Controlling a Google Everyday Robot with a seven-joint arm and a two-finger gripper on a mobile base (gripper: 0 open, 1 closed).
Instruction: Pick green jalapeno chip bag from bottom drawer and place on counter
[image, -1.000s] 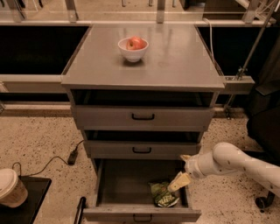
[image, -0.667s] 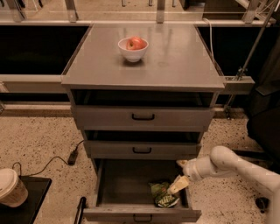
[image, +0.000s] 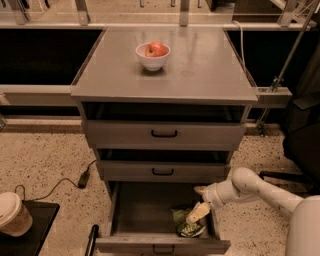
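The bottom drawer of the grey cabinet is pulled open. The green jalapeno chip bag lies crumpled at the drawer's front right. My gripper reaches in from the right on a white arm. Its cream fingers point down over the bag, one tip just above or touching it. The counter is the cabinet's flat grey top, far above the gripper.
A white bowl with a red apple stands on the counter's back middle. Two shallower drawers above are closed. A paper cup stands on a black stand at lower left. A cable lies on the speckled floor.
The arm has shifted slightly left and down, deeper into the drawer, bringing the gripper closer over the bag. The bag has not moved.
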